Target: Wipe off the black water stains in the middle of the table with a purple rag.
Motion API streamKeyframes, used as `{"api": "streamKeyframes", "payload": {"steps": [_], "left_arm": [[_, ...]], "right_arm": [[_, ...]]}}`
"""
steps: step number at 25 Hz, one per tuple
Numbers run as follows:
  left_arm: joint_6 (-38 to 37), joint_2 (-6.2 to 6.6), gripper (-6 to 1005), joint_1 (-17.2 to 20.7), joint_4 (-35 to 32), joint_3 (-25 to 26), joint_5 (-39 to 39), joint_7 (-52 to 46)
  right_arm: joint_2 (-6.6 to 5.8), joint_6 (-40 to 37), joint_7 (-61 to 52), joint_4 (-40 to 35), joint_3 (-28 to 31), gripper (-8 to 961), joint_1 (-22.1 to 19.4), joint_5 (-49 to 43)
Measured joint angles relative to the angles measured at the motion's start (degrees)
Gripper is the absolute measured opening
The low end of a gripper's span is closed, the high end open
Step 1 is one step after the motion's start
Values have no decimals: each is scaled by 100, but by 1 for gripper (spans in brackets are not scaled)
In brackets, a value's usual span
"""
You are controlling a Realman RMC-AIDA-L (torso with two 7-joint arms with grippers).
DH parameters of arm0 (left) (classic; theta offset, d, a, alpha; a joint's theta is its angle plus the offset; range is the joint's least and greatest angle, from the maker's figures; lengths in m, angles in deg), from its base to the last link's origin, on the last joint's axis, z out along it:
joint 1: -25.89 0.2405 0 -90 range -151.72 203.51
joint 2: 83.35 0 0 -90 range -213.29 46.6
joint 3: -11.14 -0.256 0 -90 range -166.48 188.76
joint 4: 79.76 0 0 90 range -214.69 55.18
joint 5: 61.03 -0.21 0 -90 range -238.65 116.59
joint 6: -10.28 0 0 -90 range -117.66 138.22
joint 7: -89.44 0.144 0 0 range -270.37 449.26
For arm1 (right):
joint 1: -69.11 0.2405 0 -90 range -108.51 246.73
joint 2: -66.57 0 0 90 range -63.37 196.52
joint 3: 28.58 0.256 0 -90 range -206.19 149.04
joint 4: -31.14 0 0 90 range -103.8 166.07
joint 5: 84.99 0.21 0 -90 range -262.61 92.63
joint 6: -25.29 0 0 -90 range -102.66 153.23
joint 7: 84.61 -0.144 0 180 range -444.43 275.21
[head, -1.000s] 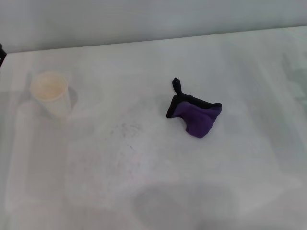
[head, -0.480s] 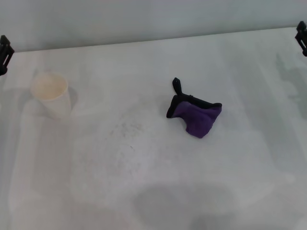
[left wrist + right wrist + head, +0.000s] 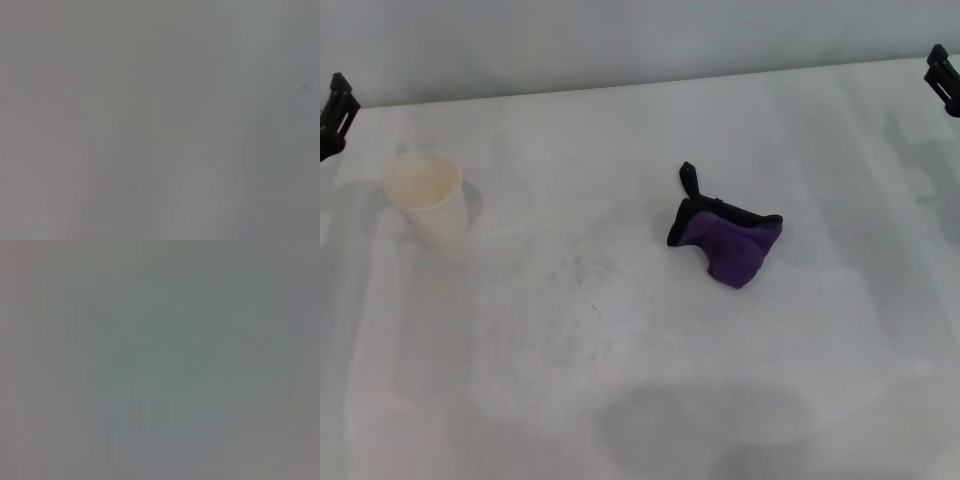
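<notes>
Trouble could start at the far left of the purple rag (image 3: 727, 245), where my left gripper (image 3: 335, 110) shows only as a dark tip at the edge of the head view, beyond the white paper cup (image 3: 425, 195). I cannot tell whether it is spread or pressed together. If that arm sweeps in toward the rag, I judge it could clip the cup, which stands upright and looks light enough to tip.

Nearer the rag, just to its left and a little toward me, lie the black water stains (image 3: 585, 270). They read as a faint scatter of dark specks, not a solid blotch. They are easy to confuse with the grey shadows around them, so a wipe could land beside them.

The rag itself lies crumpled, well apart from both arms, with its black loop tab pointing away from me. A pinch on a loose fold may lift only a corner, and a bunched cloth would smear the specks, not clear them.

Far to the right of the rag, my right gripper (image 3: 942, 80) is another dark tip at the picture's edge, and its state I cannot tell either. Both wrist views show nothing but blank grey, so they give no help in lining up a grasp.

The table (image 3: 820, 350) is flat, white and matte. Its straight far edge runs behind the rag, against a plain grey wall.
</notes>
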Motion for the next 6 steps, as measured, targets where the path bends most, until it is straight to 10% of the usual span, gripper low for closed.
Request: {"api": "streamKeyframes", "payload": {"steps": [6], "left_arm": [[31,12,886,-24,-34,9,21,-30]], "right_arm": [[-1,-26,-22,18,5,865,-45,3]]}}
